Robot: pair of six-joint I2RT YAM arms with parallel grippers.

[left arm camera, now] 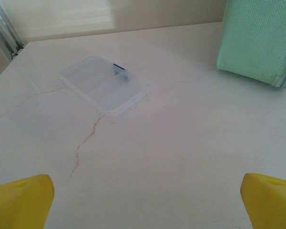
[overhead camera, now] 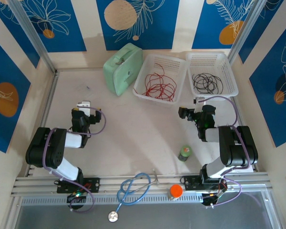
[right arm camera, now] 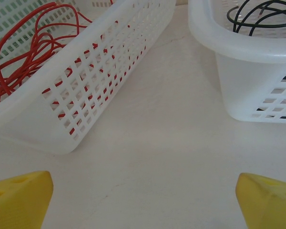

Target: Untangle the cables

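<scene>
At the far side of the table [overhead camera: 133, 136] we see two white lattice baskets side by side, not quite touching. The red cable [overhead camera: 158, 86] lies in loose loops in the left basket [right arm camera: 109, 71], and the black cable [overhead camera: 207, 83] lies coiled in the right basket [right arm camera: 248, 90]; the two cables are apart, one per basket. A mint green case [overhead camera: 122, 68] sits just beside the left basket, on its left. The left gripper [left arm camera: 145, 200] hovers over bare tabletop with its yellow fingertips [left arm camera: 24, 198] spread wide and nothing between them; a clear plastic box [left arm camera: 102, 86] lies on the table ahead of it. The right gripper [right arm camera: 143, 200] is also spread wide and holds nothing, low over the table, facing the gap between the baskets. Near the right arm's base we note a small green container [overhead camera: 185, 152] standing on the table. On the near rail lie a blue-tubed stethoscope [overhead camera: 133, 188] and an orange-capped item [overhead camera: 176, 191]; we cannot tell what the latter is.
</scene>
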